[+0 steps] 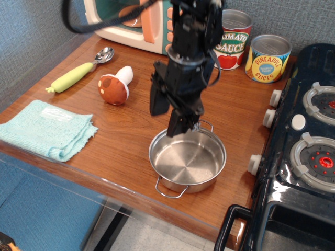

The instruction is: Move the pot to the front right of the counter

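Brown wood-grain counter point(120, 141), running from the back wall to a rounded glossy front edge. Black toy stove point(301, 151) taking up the right side, grey burners on top. Toy microwave point(128, 23) at the back left, partly behind the arm. Pale green cloth point(44, 128) folded at the front left.

Gripper point(166, 119) hanging just above the pot's back-left rim, fingers spread apart, nothing between them; one finger tip low over the rim, contact hard to judge.

Pot point(187, 159) sitting near the front edge of the counter, right of centre, just beside the stove but apart from it. Empty, upright, one wire loop handle facing the front, the other at the back by the gripper. Already looks close to the front-right spot named in the task.

Likely light, being small, thin-walled and empty. Stiff steel, no give under a pinch. Polished and slippery, so liable to slide or swivel between the fingers. Not fragile. Best hold probably the rim wall, one finger inside and one outside, squarely so it hangs level. Loop handles thin and likely to let it swing.

Two cans at the back: tomato sauce can point(234, 39), pineapple can point(268, 57). Plush mushroom point(116, 86) left of the arm. Spoon point(81, 69) with a green handle, back left.
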Available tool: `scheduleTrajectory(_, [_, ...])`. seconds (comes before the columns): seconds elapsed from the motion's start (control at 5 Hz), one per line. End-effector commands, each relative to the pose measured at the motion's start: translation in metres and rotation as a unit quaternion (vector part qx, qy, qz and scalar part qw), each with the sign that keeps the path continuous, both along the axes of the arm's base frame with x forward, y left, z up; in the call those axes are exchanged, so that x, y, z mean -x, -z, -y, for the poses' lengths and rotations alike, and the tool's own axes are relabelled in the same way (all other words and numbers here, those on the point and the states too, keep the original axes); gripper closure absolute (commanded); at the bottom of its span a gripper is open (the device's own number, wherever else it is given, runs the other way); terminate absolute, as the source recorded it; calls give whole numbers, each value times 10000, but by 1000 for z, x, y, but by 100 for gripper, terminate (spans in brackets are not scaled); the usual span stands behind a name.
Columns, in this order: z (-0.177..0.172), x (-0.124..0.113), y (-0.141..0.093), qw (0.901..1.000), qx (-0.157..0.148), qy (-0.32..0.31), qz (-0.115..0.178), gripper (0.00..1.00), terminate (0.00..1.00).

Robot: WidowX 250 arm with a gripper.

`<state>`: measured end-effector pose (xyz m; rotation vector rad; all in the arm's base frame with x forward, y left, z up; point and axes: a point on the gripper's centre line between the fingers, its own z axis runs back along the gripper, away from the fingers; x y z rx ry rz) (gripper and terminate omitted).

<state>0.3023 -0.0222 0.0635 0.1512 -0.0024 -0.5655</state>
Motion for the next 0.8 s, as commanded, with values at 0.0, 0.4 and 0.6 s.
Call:
scheduleTrajectory(0.0, [-4,8,-24,9962,370,-679,399,0,0])
scheduleTrajectory(0.4, [-12,11,-12,9844,560,-1655,199,0,0])
scheduleTrajectory(0.6, [-12,11,-12,9844,560,-1655,199,0,0])
